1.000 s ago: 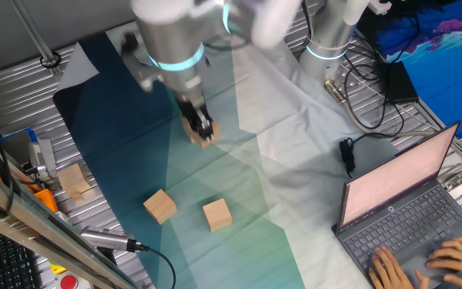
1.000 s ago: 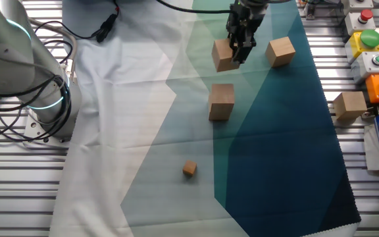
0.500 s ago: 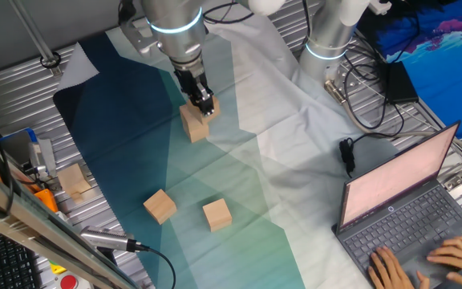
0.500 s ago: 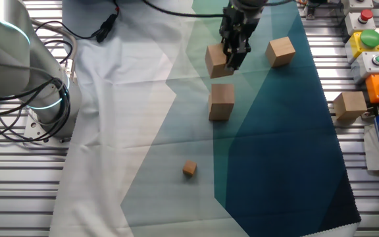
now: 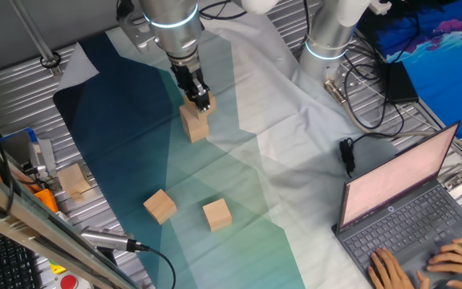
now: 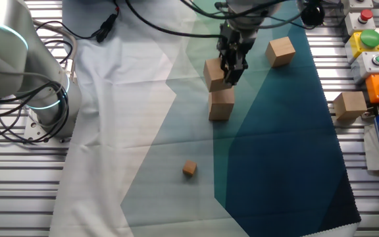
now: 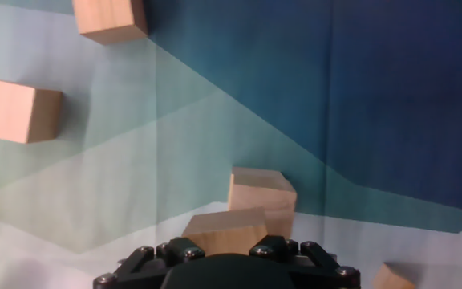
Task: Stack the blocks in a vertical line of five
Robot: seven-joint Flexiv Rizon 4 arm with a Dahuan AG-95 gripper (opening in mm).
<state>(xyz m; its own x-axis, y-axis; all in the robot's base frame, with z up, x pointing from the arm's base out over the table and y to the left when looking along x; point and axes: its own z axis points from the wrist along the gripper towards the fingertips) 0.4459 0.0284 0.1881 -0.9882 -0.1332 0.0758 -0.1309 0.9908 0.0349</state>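
A: Log entry. I see the fingers [image 6: 231, 71] pinching one wooden block [image 6: 213, 74], held tilted in the air just above and slightly off a second block [image 6: 222, 104] that rests on the cloth [image 6: 275, 164] over the desk [image 6: 18, 197].

B: Contact between the two blocks?

A: I cannot tell; in the hand view the held block [image 7: 225, 232] is cut off by the hand housing and overlaps the lower block [image 7: 263, 199].

B: The other blocks?

A: Two lie apart on the dark cloth [image 5: 160, 205] [image 5: 216, 214]. A fifth cube [image 6: 349, 105] sits off the cloth on the metal slats by the button box [image 6: 371, 49]. A much smaller tan cube [image 6: 189, 169] lies alone nearer the cloth's pale part.

B: Any readable writing?

A: None. The laptop [image 5: 403, 205] screen is washed out pink, and the typing hands [image 5: 423, 265] are cropped at the frame edge.
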